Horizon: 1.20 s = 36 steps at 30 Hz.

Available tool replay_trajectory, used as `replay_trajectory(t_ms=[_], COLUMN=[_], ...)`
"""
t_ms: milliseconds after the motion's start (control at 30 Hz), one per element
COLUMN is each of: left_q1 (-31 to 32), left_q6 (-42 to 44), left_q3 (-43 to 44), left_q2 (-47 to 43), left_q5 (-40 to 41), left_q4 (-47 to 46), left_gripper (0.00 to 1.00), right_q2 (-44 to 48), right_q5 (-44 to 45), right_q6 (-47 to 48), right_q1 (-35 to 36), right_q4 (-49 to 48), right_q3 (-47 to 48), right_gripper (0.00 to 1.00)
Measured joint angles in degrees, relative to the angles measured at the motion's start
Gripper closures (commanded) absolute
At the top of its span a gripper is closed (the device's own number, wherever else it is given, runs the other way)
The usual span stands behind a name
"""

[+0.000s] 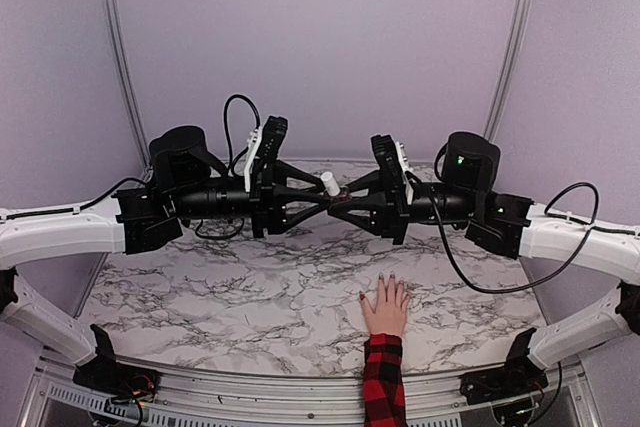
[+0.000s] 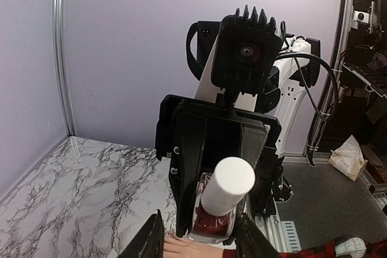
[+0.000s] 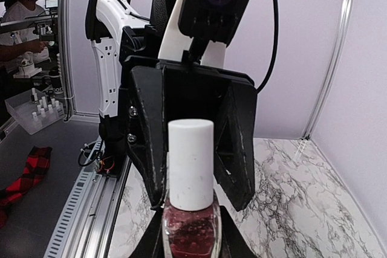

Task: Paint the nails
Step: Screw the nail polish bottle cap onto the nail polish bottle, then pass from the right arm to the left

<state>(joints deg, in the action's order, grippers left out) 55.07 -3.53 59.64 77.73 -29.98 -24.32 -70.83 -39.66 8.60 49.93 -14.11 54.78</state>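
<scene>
A small bottle of dark red polish with a white cap hangs in mid-air over the table's middle. My right gripper is shut on its glass body. My left gripper faces it, open, one finger on each side of the cap with a gap between. In the top view the two grippers meet tip to tip at the cap. A pale hand in a red-and-black plaid sleeve lies flat on the marble, fingers spread. Its nails are tiny dark tips, below and right of the bottle.
The marble table is walled in by purple panels with metal posts. Black cables loop down from both arms. Off the table's front edge, toward the left, a clear bin holds small bottles.
</scene>
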Motion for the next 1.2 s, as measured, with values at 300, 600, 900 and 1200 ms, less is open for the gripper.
replay_trajectory(t_ms=[300, 600, 900, 1200], left_q1=[0.07, 0.07, 0.07, 0.42], left_q6=[-0.09, -0.04, -0.04, 2.03], left_q3=[0.50, 0.61, 0.61, 0.74], left_q2=[0.00, 0.00, 0.00, 0.00], left_q5=[-0.87, -0.83, -0.13, -0.37], left_q4=[0.72, 0.74, 0.74, 0.85], left_gripper=[0.56, 0.65, 0.66, 0.96], right_q2=[-1.49, -1.60, -2.36, -2.47], right_q5=[-0.50, -0.85, -1.44, -0.74], right_q6=[-0.02, -0.02, -0.04, -1.81], right_q1=[0.00, 0.00, 0.00, -0.07], right_q4=[-0.46, -0.70, -1.31, -1.33], right_q3=[-0.42, -0.42, -1.09, -1.16], right_gripper=[1.00, 1.00, 1.00, 0.98])
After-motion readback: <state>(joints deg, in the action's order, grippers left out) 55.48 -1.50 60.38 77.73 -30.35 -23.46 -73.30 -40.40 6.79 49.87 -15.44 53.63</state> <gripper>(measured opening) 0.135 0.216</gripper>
